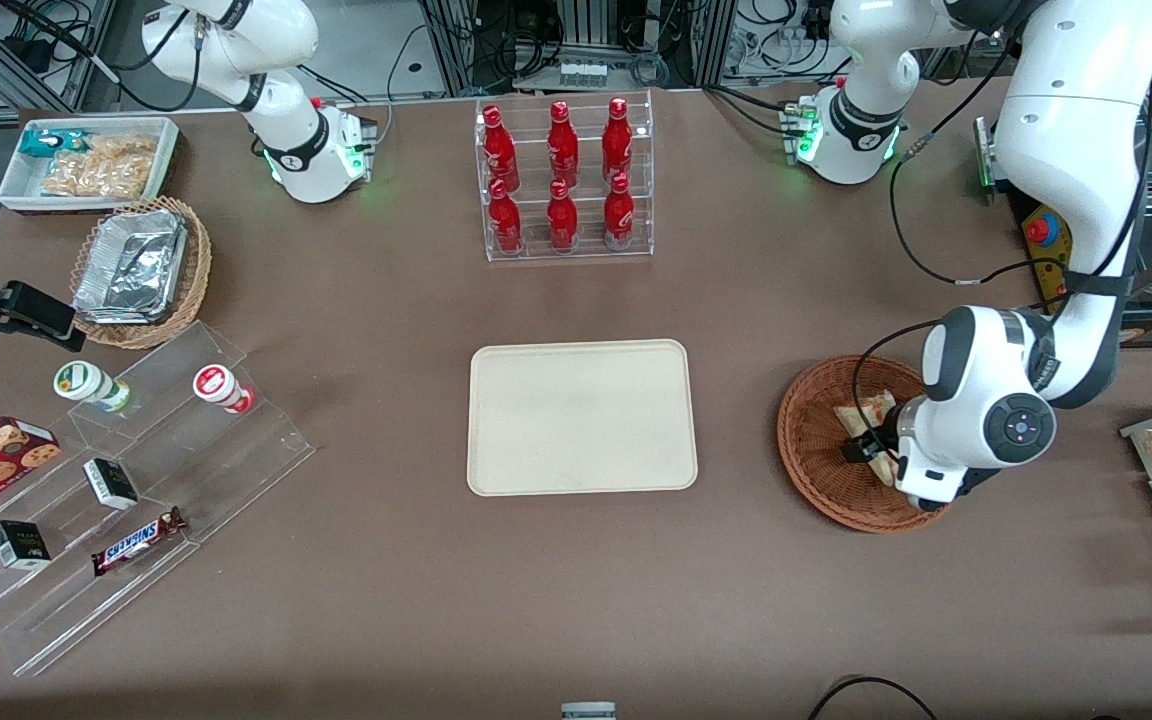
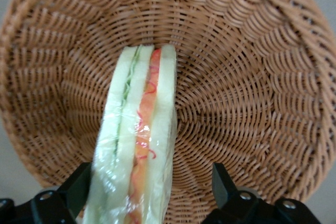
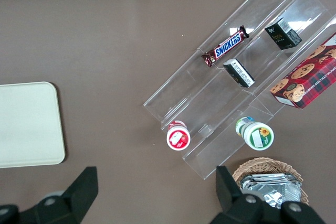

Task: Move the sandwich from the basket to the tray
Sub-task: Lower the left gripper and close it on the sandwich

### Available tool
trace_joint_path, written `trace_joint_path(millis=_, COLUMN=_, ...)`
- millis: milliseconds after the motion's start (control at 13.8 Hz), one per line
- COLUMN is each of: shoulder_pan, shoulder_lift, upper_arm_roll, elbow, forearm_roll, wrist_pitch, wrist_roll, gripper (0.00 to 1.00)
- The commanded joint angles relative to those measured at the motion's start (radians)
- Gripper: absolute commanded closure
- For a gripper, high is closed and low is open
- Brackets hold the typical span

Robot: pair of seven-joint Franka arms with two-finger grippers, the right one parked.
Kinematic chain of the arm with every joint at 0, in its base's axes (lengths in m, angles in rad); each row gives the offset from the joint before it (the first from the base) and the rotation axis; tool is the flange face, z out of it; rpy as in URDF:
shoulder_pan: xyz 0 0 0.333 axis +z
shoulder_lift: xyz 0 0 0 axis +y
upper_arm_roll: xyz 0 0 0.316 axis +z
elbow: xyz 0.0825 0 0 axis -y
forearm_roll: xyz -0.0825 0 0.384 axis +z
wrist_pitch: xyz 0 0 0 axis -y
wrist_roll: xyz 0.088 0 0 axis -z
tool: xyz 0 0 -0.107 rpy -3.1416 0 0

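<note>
The pincer (image 1: 871,447) is hanging inside the basket (image 1: 808,455), its fingers (image 2: 79,187) spread wide around the upright sandwich (image 2: 139,145), not yet gripping. That straddle is readying a squeeze across the bread before carrying it to the tray (image 1: 581,415) mid-counter.

**Legible Markings**

"SNICKERS" is printed in blue letters on the brown candy bar (image 3: 226,46) lying on the clear acrylic step shelf (image 3: 220,85); the same word is seen on it in the front view. Markings on the other packages cannot be read.
</note>
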Motion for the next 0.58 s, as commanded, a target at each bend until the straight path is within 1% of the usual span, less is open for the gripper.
trace_joint_path(millis=0, shoulder_pan=-0.002, shoulder_lift=-0.012, upper_arm_roll=0.004, elbow=-0.053, forearm_roll=-0.003, wrist_pitch=0.054, wrist_roll=-0.012, gripper=0.24)
trace_joint_path(millis=73, shoulder_pan=-0.002, shoulder_lift=-0.016, upper_arm_roll=0.004, elbow=-0.051, forearm_roll=-0.001, wrist_pitch=0.051, wrist_roll=-0.010, gripper=0.42)
trace_joint_path(millis=145, shoulder_pan=-0.002, shoulder_lift=-0.018, upper_arm_roll=0.004, elbow=-0.048, forearm_roll=0.000, wrist_pitch=0.048, wrist_roll=-0.003, gripper=0.58)
trace_joint_path(millis=290, shoulder_pan=0.003, shoulder_lift=-0.025, upper_arm_roll=0.004, elbow=-0.038, forearm_roll=0.003, wrist_pitch=0.038, wrist_roll=0.007, gripper=0.79)
trace_joint_path(millis=363, shoulder_pan=0.000, shoulder_lift=-0.025, upper_arm_roll=0.004, elbow=-0.018, forearm_roll=0.006, wrist_pitch=0.019, wrist_roll=0.007, gripper=0.84)
trace_joint_path(millis=508, shoulder_pan=-0.002, shoulder_lift=-0.044, upper_arm_roll=0.001, elbow=0.011, forearm_roll=0.007, wrist_pitch=-0.014, wrist_roll=0.007, gripper=0.86)
